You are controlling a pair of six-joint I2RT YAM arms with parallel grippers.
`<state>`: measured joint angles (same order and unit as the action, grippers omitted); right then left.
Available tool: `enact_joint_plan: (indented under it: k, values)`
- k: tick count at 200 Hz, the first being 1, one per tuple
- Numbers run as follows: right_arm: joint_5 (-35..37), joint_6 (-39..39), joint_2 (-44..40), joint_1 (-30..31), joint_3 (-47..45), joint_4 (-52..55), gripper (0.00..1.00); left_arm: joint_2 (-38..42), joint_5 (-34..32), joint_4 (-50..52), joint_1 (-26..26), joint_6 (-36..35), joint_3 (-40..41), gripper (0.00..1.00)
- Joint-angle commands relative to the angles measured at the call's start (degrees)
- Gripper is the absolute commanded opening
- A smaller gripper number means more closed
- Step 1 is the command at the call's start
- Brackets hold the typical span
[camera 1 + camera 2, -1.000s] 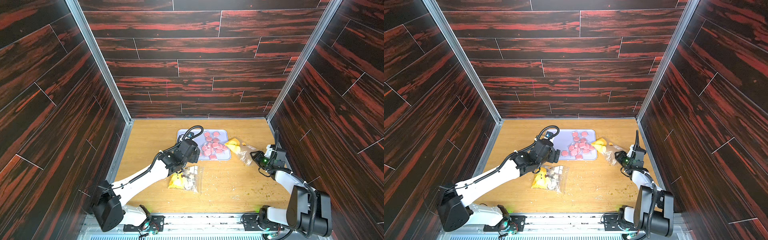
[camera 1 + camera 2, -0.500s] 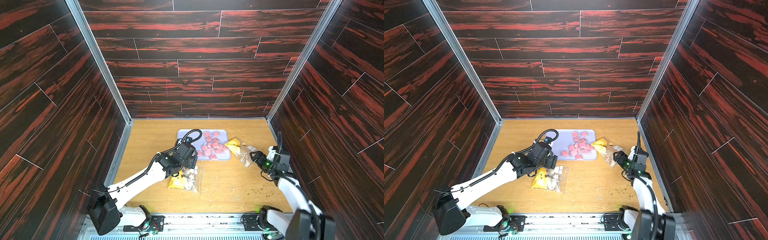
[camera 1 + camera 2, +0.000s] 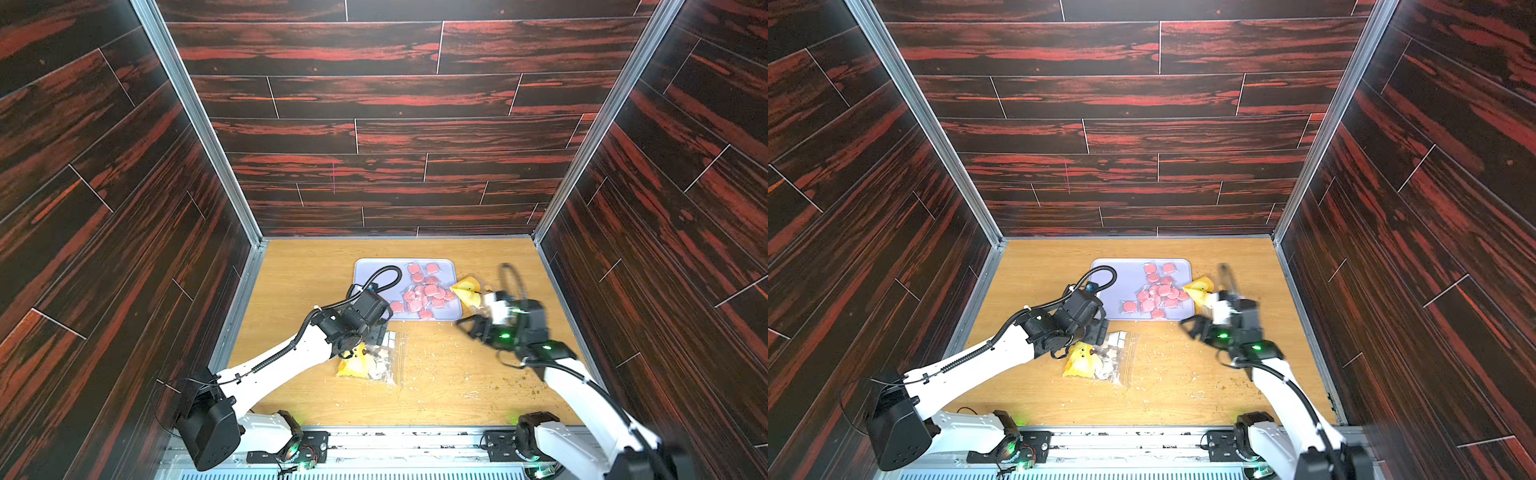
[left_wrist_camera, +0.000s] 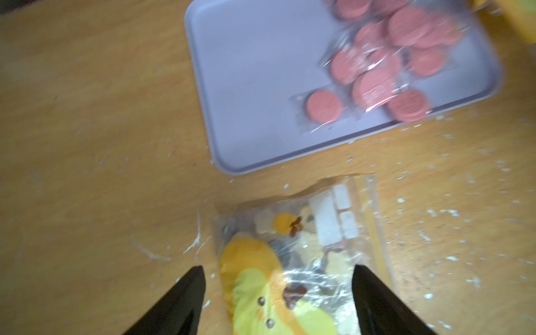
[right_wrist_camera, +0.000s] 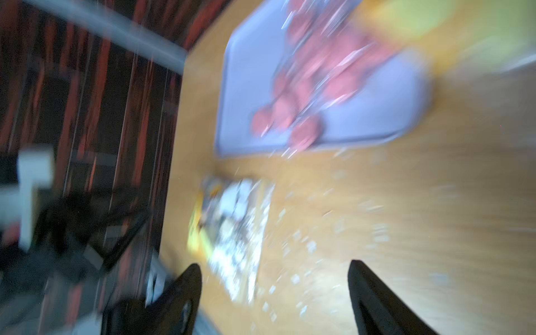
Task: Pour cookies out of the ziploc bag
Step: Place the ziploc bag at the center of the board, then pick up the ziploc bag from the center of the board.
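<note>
Both tools open and empty, ziploc bag lying flat with cookies inside

In both top views the clear plastic ziploc bag (image 3: 380, 359) lies on the light wooden surface (image 3: 299, 291) just in front of the pale lilac rectangular tray (image 3: 368, 272), which holds the pink round cookies in clear wrappers (image 3: 424, 293); the left tool (image 3: 374, 334) hangs over the bag, and the right tool (image 3: 467, 328), blurred, is near the tray's front corner. The left wrist view shows the left tool's jaws wide apart, gripping nothing, straddling the bag's end where the yellow duck shows. The smeared right wrist view shows that tool spread wide and empty. Risk: pinching the bag mid-body would likely trap cookies, and tipping it short of the tray would spill them among the crumbs (image 3: 440, 365)
</note>
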<state>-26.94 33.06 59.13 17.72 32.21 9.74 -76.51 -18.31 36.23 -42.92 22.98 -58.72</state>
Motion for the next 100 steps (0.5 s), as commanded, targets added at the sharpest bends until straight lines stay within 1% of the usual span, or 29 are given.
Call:
enact_joint_plan:
  k: [1, 33, 65, 100]
  values:
    - [-0.6, 3.2, 3.8, 6.2, 0.8, -4.7, 0.82, 1.9, -0.5, 2.8, 2.0, 2.7, 2.3, 0.84]
    - [-1.4, 9.7, 9.4, 13.0, -1.9, -14.8, 0.82, 3.7, 0.0, 1.4, 3.7, 5.0, 6.3, 0.85]
    - [-3.2, 17.1, 14.7, 15.2, -6.0, -26.5, 0.82, 5.4, 3.3, -0.8, 5.3, 6.9, 10.2, 0.86]
    - [-0.1, 20.2, 20.6, 19.3, -6.6, -32.6, 0.82, 6.1, 5.7, -2.7, 6.6, 8.0, 13.3, 0.86]
